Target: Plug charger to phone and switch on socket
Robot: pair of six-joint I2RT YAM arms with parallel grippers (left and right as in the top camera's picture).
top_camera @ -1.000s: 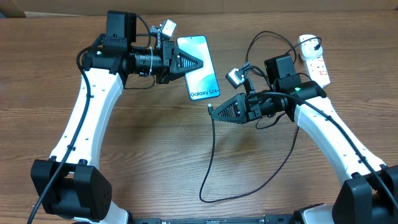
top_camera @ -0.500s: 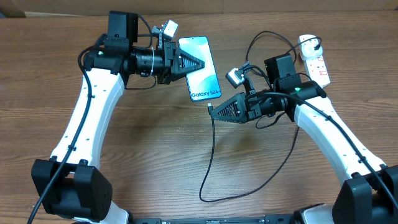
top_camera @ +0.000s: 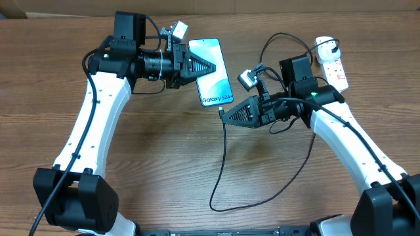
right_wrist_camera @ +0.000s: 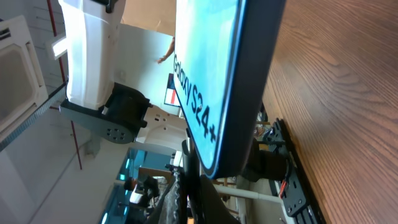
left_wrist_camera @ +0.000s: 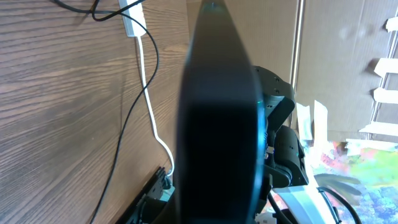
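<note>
phone [top_camera: 216, 88] in left gripper [top_camera: 213, 67], charger [top_camera: 224, 157] in right gripper [top_camera: 223, 115].

Far side, the left arm reaches rightward, left gripper [top_camera: 211, 67] clamped tight; the right arm stretches leftward, right gripper [top_camera: 224, 116] pinched shut, tips close together.

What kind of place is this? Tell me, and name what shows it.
Probably a robotics lab workbench: two white robot arms at a wooden table, working on a phone and charging cable, with cardboard along the back.
</note>
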